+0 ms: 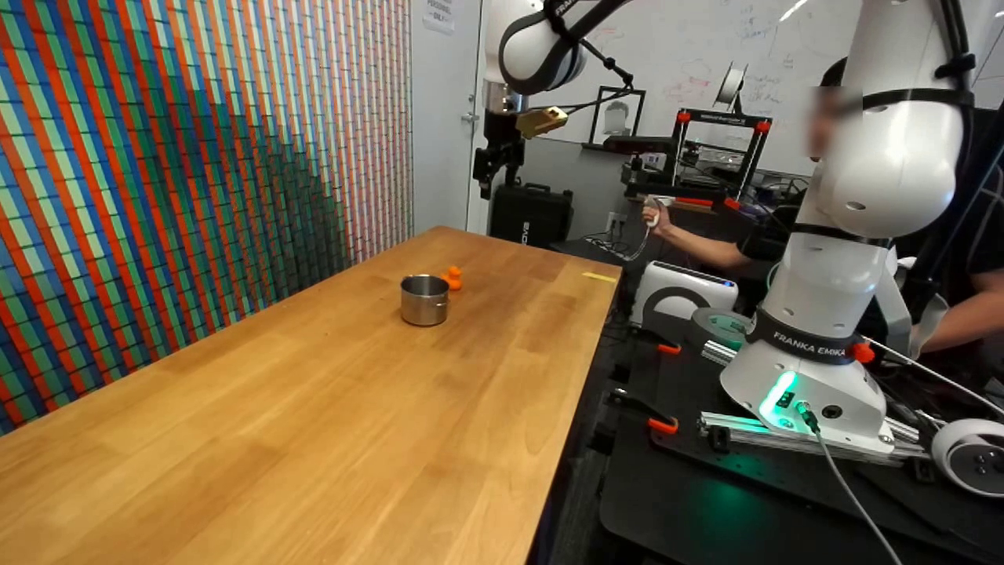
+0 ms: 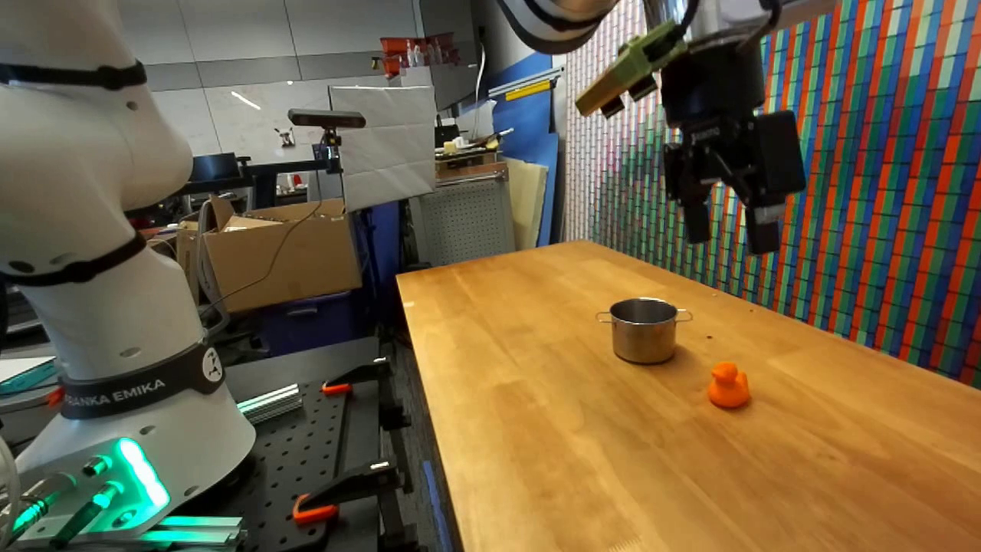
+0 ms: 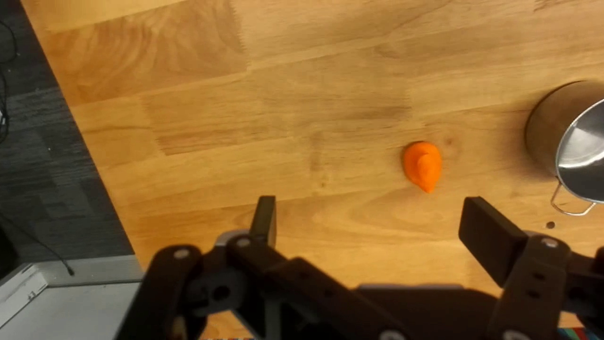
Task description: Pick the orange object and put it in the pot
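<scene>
The orange object [image 2: 728,387] is a small bright orange duck-like figure standing upright on the wooden table. In an exterior view it is partly hidden behind the pot [image 1: 424,304]; in the wrist view the orange object [image 3: 423,164] shows whole, just beyond the fingertips. The pot [image 2: 644,341] is short, silver and upright, with two thin wire handles and nothing visible inside. It stands a short way from the orange object, and the right edge cuts it off in the wrist view [image 3: 549,127]. My gripper [image 3: 370,208] is open and empty, high above the table in both exterior views [image 2: 730,234] [image 1: 498,176].
The wooden table [image 1: 353,408] runs along a colourful striped wall [image 1: 196,157]. The robot base stands beside the table on a black board with orange-tipped clamps [image 2: 345,491]. A person's arm [image 1: 706,243] holds a white controller behind. Yellow tape [image 1: 599,277] marks the table's far edge.
</scene>
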Controlling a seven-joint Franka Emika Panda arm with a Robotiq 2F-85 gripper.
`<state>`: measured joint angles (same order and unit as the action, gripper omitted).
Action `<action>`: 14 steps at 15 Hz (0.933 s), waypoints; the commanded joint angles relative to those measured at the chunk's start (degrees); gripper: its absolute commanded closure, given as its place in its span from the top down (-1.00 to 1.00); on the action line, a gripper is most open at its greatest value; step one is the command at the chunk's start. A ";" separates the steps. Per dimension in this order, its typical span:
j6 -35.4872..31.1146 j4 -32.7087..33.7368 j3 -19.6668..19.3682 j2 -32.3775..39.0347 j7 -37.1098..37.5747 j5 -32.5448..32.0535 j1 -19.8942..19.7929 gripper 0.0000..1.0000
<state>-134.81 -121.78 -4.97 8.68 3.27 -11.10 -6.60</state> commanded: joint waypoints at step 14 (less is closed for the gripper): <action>-5.04 17.37 -0.15 27.38 2.87 2.29 6.71 1.00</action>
<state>-140.17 -109.37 -3.52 32.17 5.56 -8.02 -0.41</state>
